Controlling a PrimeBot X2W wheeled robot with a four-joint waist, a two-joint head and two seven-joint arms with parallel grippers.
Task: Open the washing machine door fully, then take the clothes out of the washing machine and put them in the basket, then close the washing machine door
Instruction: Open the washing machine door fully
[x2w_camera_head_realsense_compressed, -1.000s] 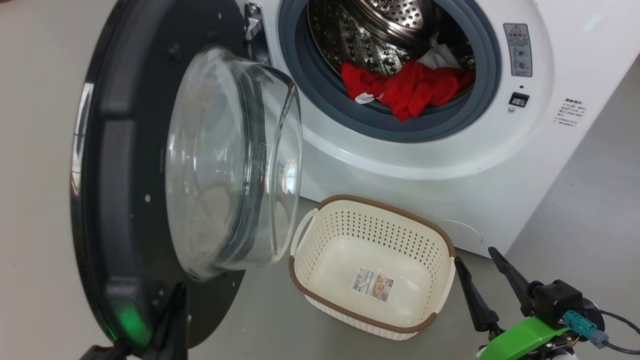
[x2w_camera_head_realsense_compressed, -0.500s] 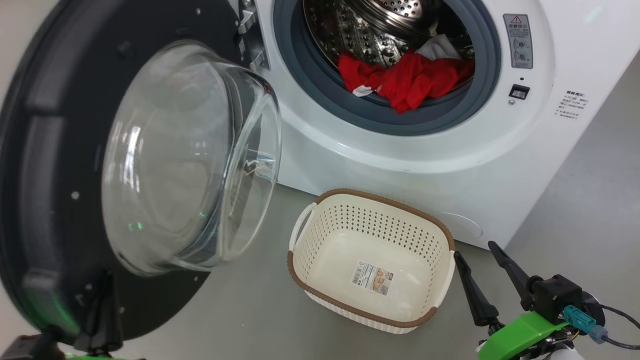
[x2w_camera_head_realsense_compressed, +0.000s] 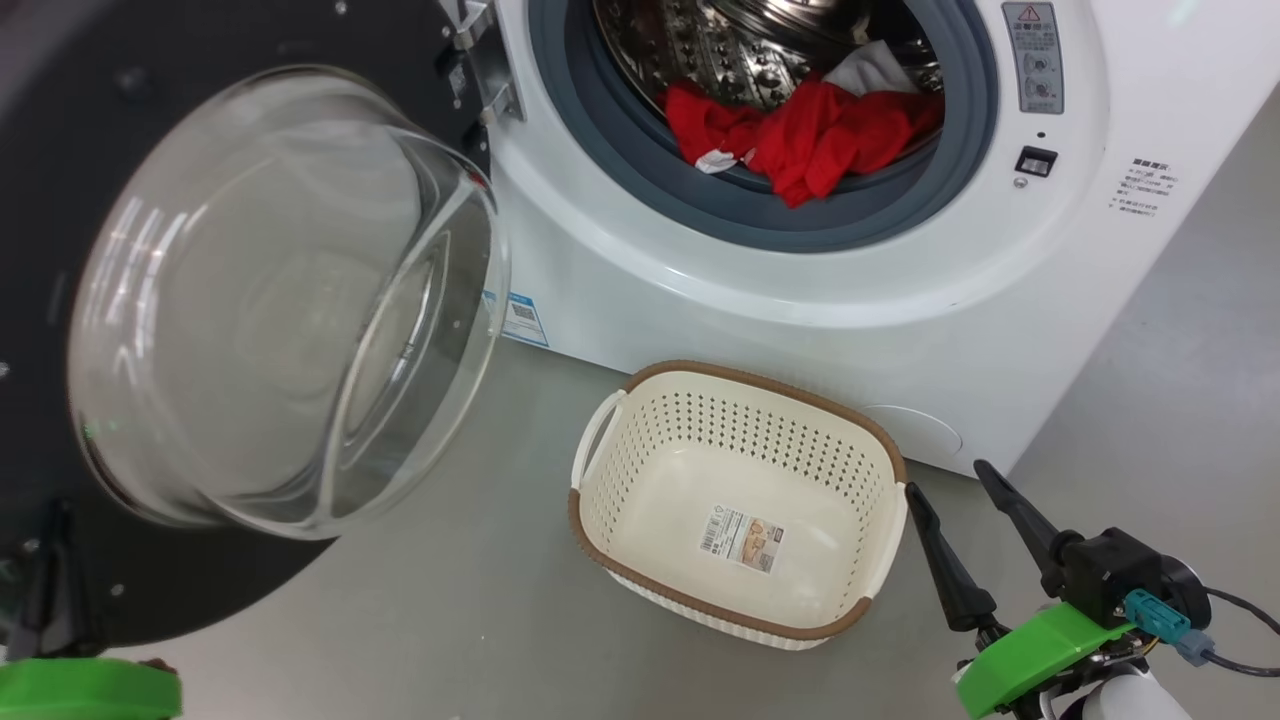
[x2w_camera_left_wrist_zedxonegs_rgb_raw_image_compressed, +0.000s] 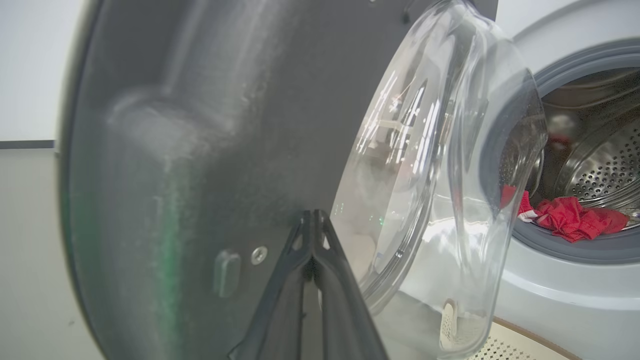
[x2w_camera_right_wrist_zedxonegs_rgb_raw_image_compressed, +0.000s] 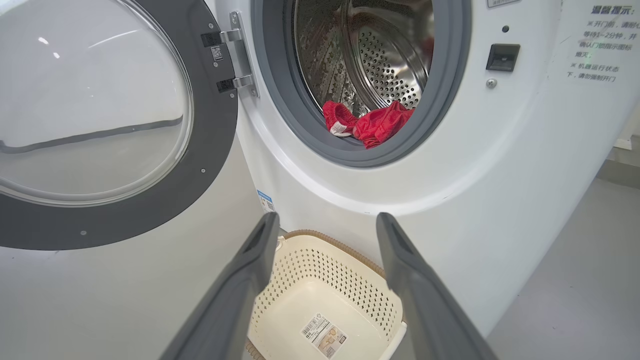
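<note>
Pressing together, left fingers (x2w_camera_left_wrist_zedxonegs_rgb_raw_image_compressed: 287, 280) seemingly touch the door (x2w_camera_left_wrist_zedxonegs_rgb_raw_image_compressed: 200, 125); right fingers (x2w_camera_right_wrist_zedxonegs_rgb_raw_image_compressed: 240, 285) spread beside the basket (x2w_camera_right_wrist_zedxonegs_rgb_raw_image_compressed: 320, 270).

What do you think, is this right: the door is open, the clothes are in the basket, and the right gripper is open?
One thing is wrong: the clothes are in the washing machine, not the basket, which holds just a label, as the head view shows. The door is open and the right gripper is open.

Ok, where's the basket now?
Head view, lower centre: the basket sits on the floor before the washing machine, under its opening, with the right gripper just beyond its right end.
</note>
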